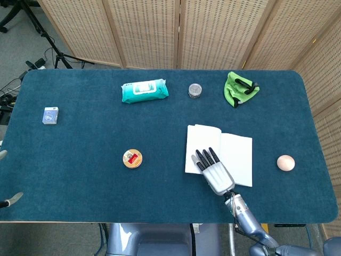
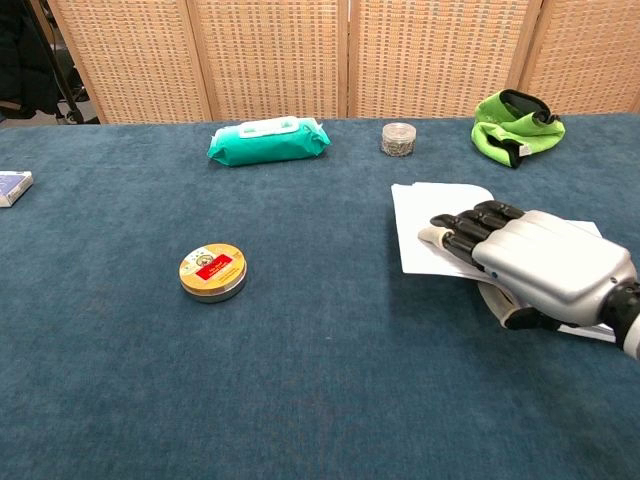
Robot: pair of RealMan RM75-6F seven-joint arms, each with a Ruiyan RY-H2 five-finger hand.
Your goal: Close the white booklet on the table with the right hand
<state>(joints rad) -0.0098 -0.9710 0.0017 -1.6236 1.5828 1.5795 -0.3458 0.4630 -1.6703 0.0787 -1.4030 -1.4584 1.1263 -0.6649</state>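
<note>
The white booklet (image 1: 234,152) lies open on the blue table, right of centre. Its left page (image 2: 440,215) is raised off the cloth and curls toward the right half. My right hand (image 1: 214,172) holds that page at its near edge, with dark fingers (image 2: 470,225) on top and the thumb underneath. In the chest view the same right hand (image 2: 545,268) covers the booklet's middle and right part. Only two grey tips of my left hand (image 1: 11,199) show at the far left edge of the head view.
A teal wipes pack (image 1: 145,90), a small jar (image 1: 195,90) and a green cloth (image 1: 240,89) sit along the back. A round tin (image 1: 132,158) lies left of the booklet, an egg-shaped object (image 1: 285,162) right of it, and a small box (image 1: 50,115) far left.
</note>
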